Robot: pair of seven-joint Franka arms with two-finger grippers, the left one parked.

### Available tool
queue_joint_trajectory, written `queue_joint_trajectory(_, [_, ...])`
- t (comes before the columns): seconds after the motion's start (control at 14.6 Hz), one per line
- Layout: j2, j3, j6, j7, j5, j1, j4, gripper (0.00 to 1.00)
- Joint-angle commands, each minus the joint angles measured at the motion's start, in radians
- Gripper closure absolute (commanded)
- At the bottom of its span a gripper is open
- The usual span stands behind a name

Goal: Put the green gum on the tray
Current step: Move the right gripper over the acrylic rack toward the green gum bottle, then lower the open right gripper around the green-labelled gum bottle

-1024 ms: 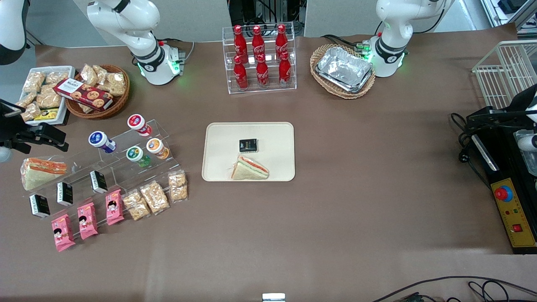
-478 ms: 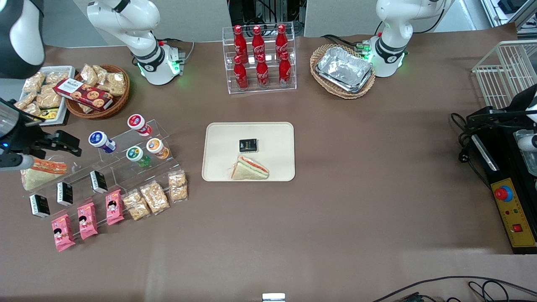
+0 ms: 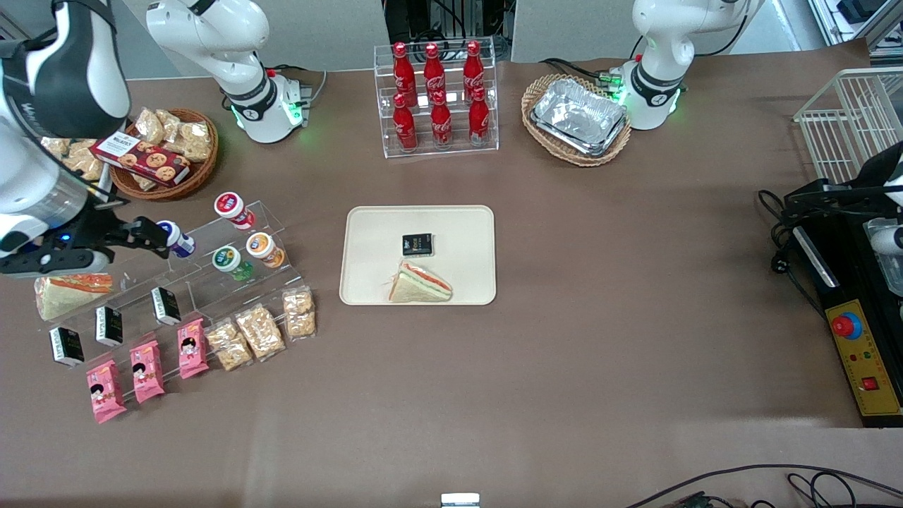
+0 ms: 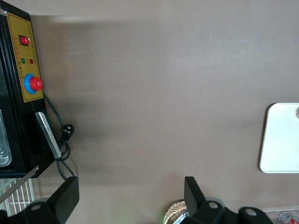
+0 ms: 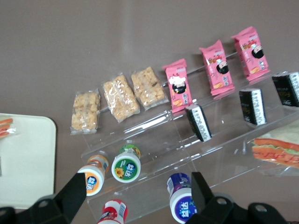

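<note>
The green gum [image 3: 227, 259] lies on a clear stepped stand [image 3: 211, 282], white lid with green label facing the front camera; it also shows in the right wrist view [image 5: 126, 168]. The beige tray [image 3: 458, 233] lies at the table's middle, holding a sandwich [image 3: 420, 282] and a black packet [image 3: 417, 244]; its corner shows in the right wrist view [image 5: 23, 158]. My right gripper [image 3: 156, 234] hovers over the stand, above the blue-labelled bottle [image 3: 180, 242], apart from the green gum. It is open and empty in the right wrist view [image 5: 138, 196].
An orange bottle [image 3: 262, 248] lies beside the green gum and a red-lidded one [image 3: 231, 207] a step higher. Snack packets [image 3: 257, 330], pink bars and black packets sit on the stand's lower steps. A cola rack [image 3: 436, 99] and a wicker basket of foil trays [image 3: 578, 116] stand farther back.
My right arm has swung in from the working arm's end of the table. The gripper has moved toward the stand and is now over the blue-labelled bottle. Nothing else moved.
</note>
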State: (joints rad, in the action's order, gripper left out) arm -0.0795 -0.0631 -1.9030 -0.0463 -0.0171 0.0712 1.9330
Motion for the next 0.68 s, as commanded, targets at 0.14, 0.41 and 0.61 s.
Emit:
queue_joint_trajectory(0.14, [-0.118, -0.041, -0.221, 0.069, -0.014, -0.014, 0.296, 0.00])
queue_joint_trajectory(0.41, [-0.123, -0.047, -0.327, 0.092, -0.012, -0.016, 0.392, 0.00])
queue_joint_trajectory(0.61, [-0.121, -0.047, -0.412, 0.094, -0.012, -0.016, 0.460, 0.00])
